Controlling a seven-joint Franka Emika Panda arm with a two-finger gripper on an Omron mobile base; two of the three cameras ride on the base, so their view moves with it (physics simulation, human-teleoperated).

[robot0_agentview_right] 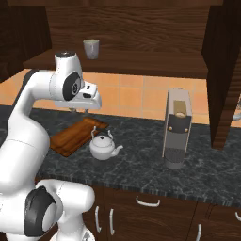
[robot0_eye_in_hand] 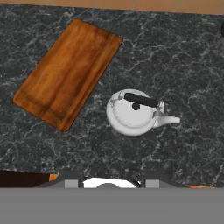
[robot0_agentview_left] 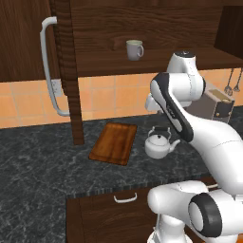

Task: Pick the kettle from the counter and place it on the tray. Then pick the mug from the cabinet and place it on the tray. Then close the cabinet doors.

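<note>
1. The arm rises from the near edge of the counter and bends over it, with the claw hanging above the kettle; the views do not settle whether its fingers are apart or together, and it holds nothing
2. The kettle stands upright on the counter, untouched, dark handle arched over the lid, spout pointing away from the tray
3. This reads as the first step, the approach to the kettle; the next move likely calls for a straight descent and a pinch across the handle
4. The tray lies flat just beside the kettle, not touching, its surface bare, so the carry is short
5. Bare counter surrounds both; the grey appliance stands well apart on the spout side
6. Farthest, the mug waits on the cabinet shelf, with a door swung out over the counter near the tray's far end, an edge to avoid
</note>
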